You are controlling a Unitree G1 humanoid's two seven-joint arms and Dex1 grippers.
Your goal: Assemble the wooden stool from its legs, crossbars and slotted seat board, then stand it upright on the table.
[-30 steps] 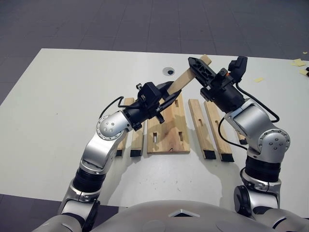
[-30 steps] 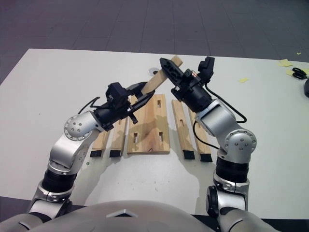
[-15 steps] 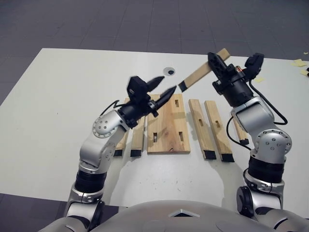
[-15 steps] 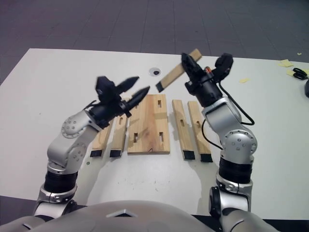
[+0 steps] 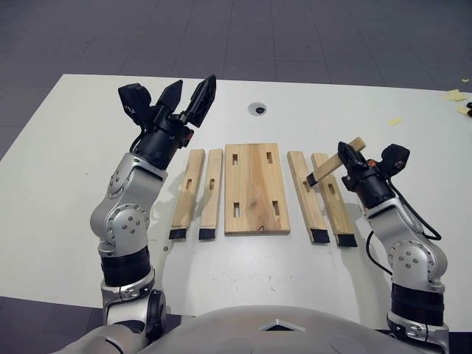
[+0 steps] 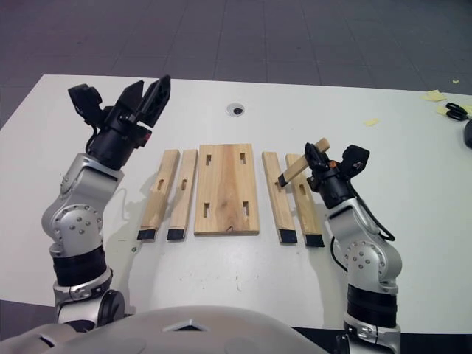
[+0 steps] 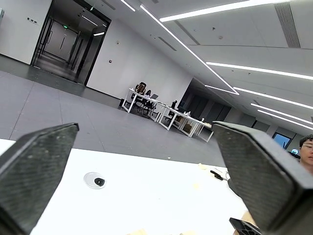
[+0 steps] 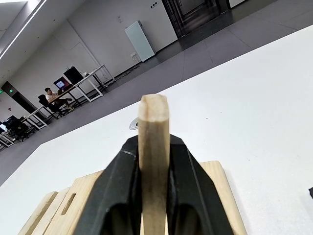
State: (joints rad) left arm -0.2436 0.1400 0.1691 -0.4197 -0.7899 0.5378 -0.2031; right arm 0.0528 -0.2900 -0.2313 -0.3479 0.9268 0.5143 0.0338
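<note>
The slotted seat board (image 5: 254, 188) lies flat at the table's middle. Two wooden slats with black ends (image 5: 199, 193) lie to its left, and two more (image 5: 321, 198) to its right. My right gripper (image 5: 346, 156) is shut on a short wooden piece (image 5: 332, 166) with a black lower end, held tilted just above the right pair of slats. In the right wrist view that piece (image 8: 154, 147) stands clamped between the fingers (image 8: 188, 186). My left gripper (image 5: 193, 85) is raised high over the table's left side, open and holding nothing. The left wrist view shows its fingers (image 7: 34, 176) wide apart.
A round cable hole (image 5: 257, 109) sits in the table behind the seat board. Yellow paper scraps (image 5: 455, 95) lie near the far right edge, and a dark object (image 6: 468, 133) sits at the right border. Bare table surrounds the wooden parts.
My left gripper has drawn away from the wooden piece, up and to the left. My right arm has carried the piece down and to the right, over the right-hand slats.
</note>
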